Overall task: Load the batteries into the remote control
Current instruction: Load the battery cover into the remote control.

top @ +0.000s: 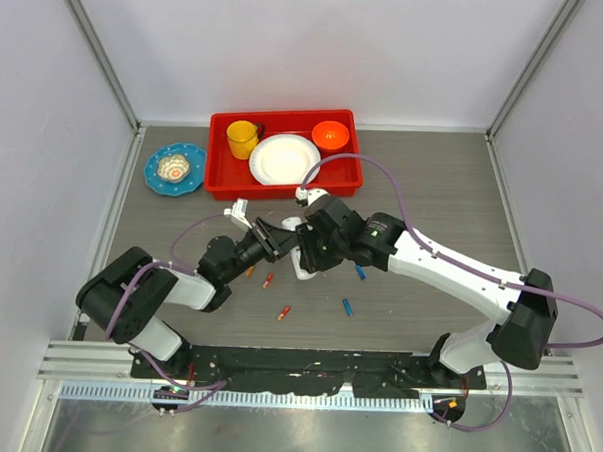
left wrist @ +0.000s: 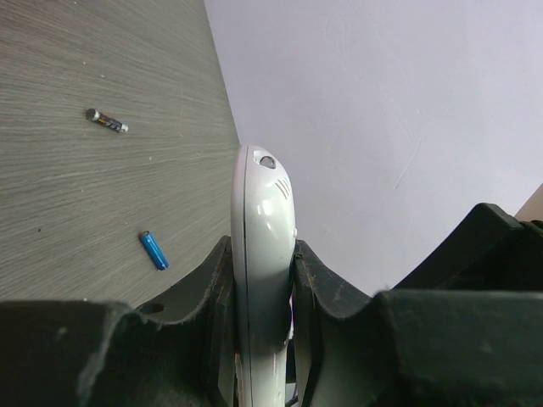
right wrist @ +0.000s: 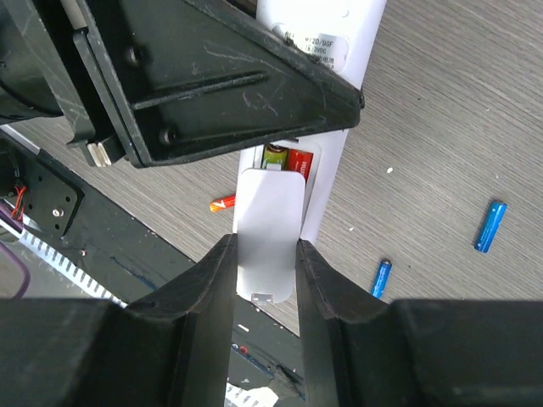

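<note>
My left gripper (top: 274,242) is shut on the white remote control (top: 305,265) and holds it above the table; in the left wrist view the remote (left wrist: 261,212) stands edge-on between the fingers of that gripper (left wrist: 261,254). My right gripper (right wrist: 265,246) is shut on the small white cover piece (right wrist: 268,233), held against the remote's (right wrist: 333,161) back. A red and a green battery (right wrist: 281,158) lie in the open recess just above the cover. Loose orange batteries (top: 268,280) (top: 284,312) and blue batteries (top: 361,272) (top: 347,307) lie on the table below.
A red tray (top: 216,157) at the back holds a yellow cup (top: 242,138), a white plate (top: 284,158) and an orange bowl (top: 330,135). A blue dish (top: 175,167) sits left of it. A dark battery (left wrist: 107,120) lies farther out on the table.
</note>
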Controlling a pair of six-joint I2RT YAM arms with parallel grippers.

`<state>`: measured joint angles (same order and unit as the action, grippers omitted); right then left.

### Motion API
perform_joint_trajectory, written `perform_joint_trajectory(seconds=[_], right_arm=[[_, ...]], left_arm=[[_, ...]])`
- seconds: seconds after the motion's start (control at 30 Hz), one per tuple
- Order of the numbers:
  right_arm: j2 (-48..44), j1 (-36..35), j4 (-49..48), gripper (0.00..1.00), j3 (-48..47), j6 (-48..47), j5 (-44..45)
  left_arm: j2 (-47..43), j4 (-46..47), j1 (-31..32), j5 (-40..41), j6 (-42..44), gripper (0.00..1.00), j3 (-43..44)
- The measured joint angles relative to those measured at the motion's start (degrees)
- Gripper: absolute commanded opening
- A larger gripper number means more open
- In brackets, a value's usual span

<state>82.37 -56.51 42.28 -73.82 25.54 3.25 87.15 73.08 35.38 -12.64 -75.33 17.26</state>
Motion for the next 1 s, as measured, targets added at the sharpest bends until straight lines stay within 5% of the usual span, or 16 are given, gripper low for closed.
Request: perform_joint_trajectory(seconds=[1.0], right_arm=[[2.45, 0.0, 1.11, 0.01, -1.57, -0.11, 2.29]], left_arm=[[-0.31, -0.02, 1.01, 0.09, 1.92, 0.0, -0.04]])
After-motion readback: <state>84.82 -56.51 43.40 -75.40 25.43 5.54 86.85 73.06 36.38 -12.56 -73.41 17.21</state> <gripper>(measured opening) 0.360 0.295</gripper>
